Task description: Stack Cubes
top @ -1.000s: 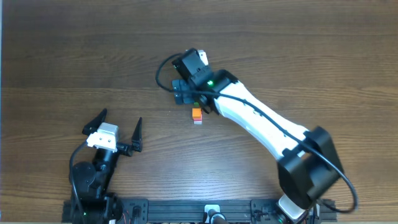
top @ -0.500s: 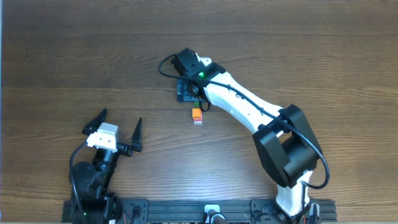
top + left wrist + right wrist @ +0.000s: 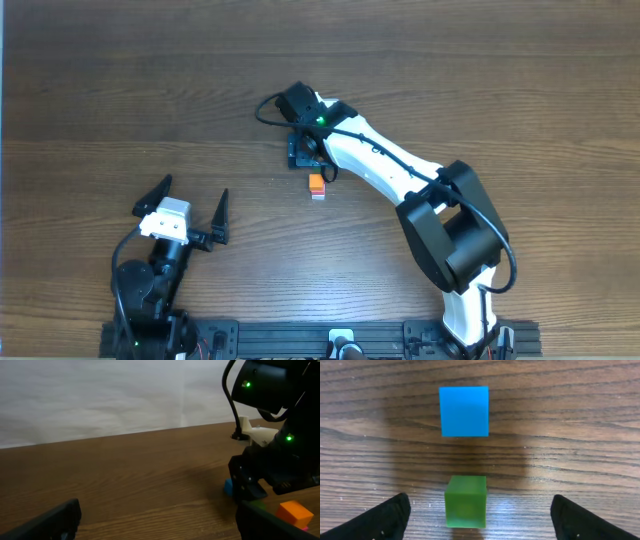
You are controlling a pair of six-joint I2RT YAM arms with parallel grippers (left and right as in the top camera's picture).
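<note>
from the left wrist, the right gripper hides most of the blue cube; one finger of the left gripper covers the orange cube's base.

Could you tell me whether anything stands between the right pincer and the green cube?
Nothing visible does. The right pincer hangs open above the green cube, which lies between its fingers on the bare table; the blue cube sits apart, beyond it.
</note>
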